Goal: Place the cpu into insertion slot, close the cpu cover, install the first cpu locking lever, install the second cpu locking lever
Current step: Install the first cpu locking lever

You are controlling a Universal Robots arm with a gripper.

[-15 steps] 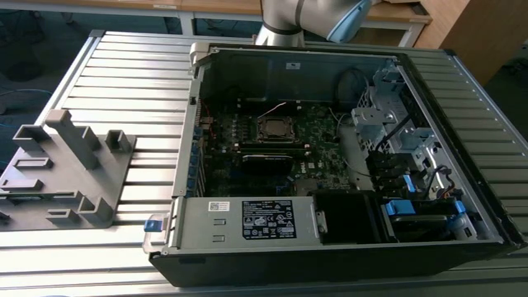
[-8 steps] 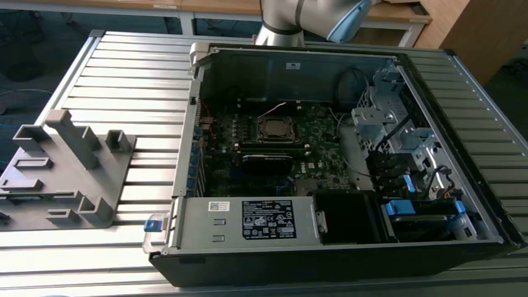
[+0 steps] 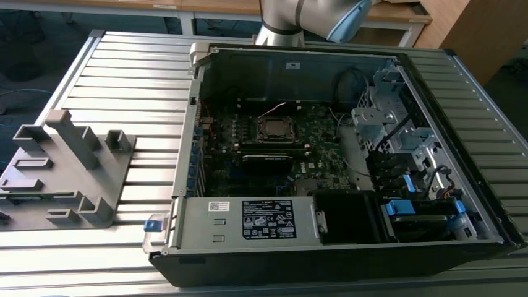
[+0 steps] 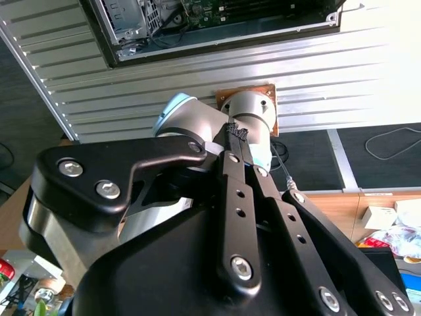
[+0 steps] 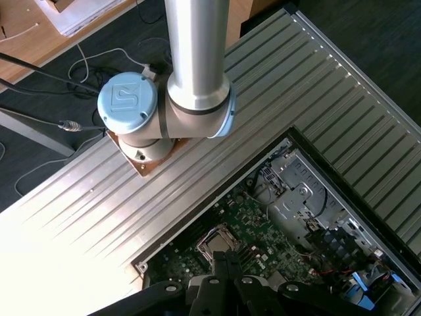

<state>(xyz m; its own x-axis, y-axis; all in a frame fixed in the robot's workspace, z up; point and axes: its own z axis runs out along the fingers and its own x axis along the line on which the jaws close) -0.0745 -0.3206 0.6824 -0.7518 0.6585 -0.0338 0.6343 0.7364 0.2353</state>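
The insertion slot (image 3: 276, 128) is a small square socket with a silver rim on the dark motherboard (image 3: 318, 139) inside the open computer case. A thin silver cpu cover frame (image 5: 216, 244) lies flat around it, and a dull grey-brown square face fills its window. I cannot tell whether that face is the cpu. My gripper (image 5: 225, 262) hangs high above the case, roughly over the socket. In the second wrist view its black fingertips (image 4: 235, 133) meet with nothing visible between them.
The case (image 3: 190, 204) lies open on a ribbed aluminium table (image 3: 123, 68). A labelled grey power-supply box (image 3: 247, 219) sits at its near end, drive cages (image 3: 396, 130) at the exterior view's right. A grey plastic fixture (image 3: 62, 167) stands at the left. The arm's base (image 5: 141, 112) is bolted behind the case.
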